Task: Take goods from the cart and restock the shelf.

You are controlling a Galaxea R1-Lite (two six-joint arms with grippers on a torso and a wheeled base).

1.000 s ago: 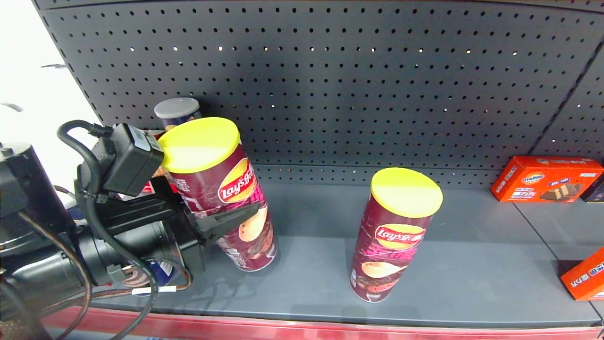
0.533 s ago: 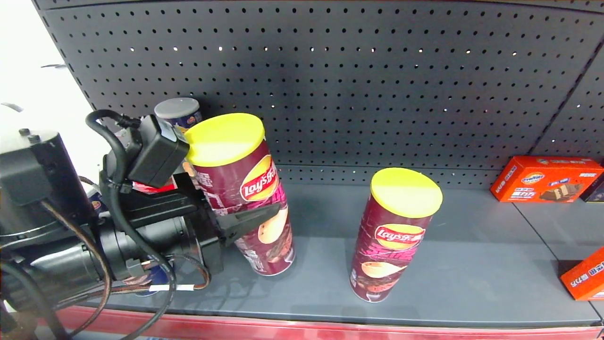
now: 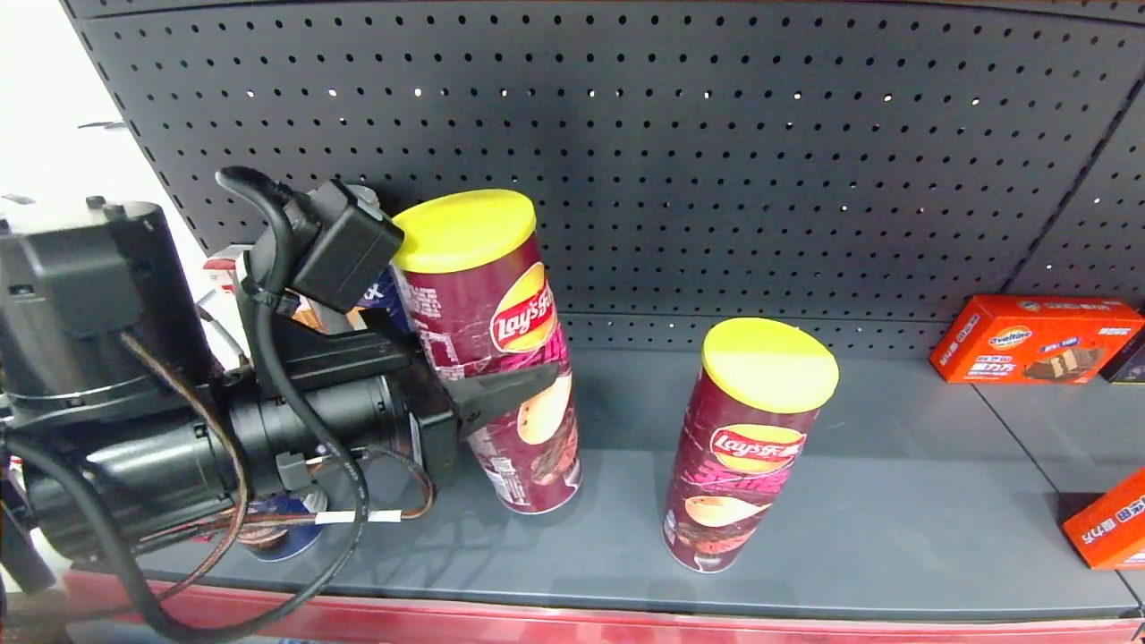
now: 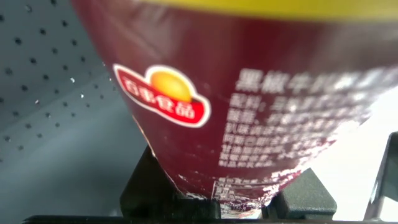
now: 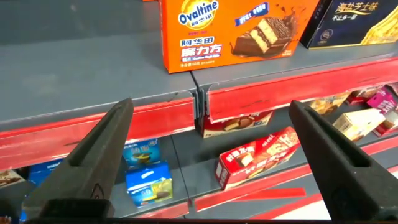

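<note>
The left tool [image 3: 510, 385] clamps a maroon chip can [image 3: 465, 295] with a yellow lid near the left end of the grey shelf [image 3: 894, 519]. The can is tilted, its base low at the shelf surface, though contact cannot be told. A second can [image 3: 747, 447] stands apart to its right. The right tool [image 5: 208, 115] hangs with fingers spread wide before an orange box [image 5: 217, 31].
</note>
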